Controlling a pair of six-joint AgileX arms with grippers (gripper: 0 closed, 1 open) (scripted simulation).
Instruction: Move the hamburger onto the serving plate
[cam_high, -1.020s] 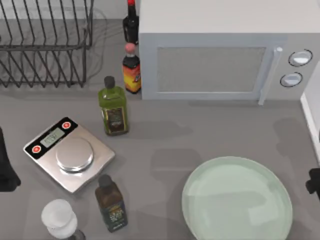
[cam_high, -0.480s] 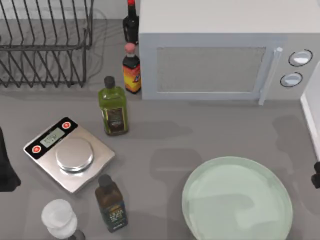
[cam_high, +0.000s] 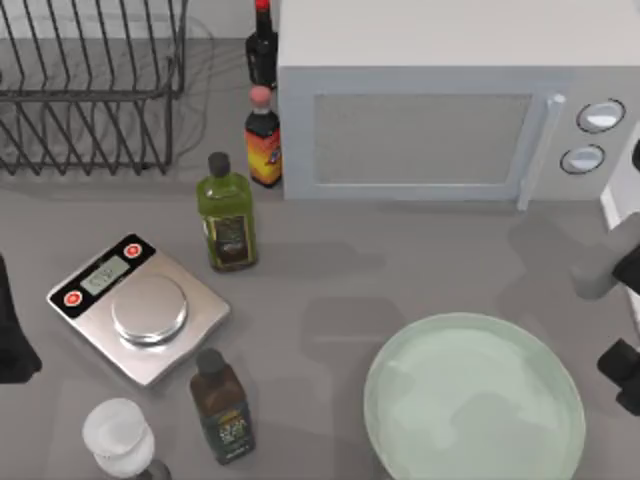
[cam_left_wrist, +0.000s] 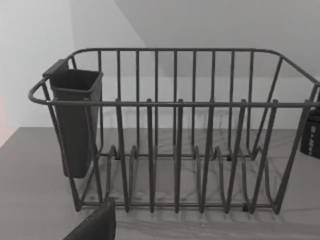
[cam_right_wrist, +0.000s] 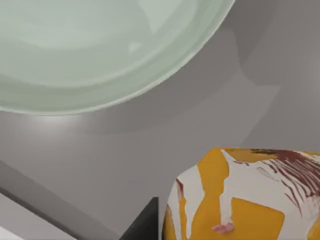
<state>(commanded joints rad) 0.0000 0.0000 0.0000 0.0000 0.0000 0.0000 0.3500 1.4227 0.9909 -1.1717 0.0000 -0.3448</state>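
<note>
Grey table (cam_high: 420, 270): hamburger (cam_right_wrist: 240, 200) half cut off, near serving plate (cam_right_wrist: 100, 50).

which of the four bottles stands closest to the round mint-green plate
The dark brown bottle with a black cap, just beside the silver kitchen scale; the other three stand farther back, toward the white microwave.

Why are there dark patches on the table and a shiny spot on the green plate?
In the top view, the soft dark patches on the table near the serving plate are shadows. In the right wrist view, a small bright glare sits on the plate's surface, and the hamburger is cut off by the picture's edge.
</note>
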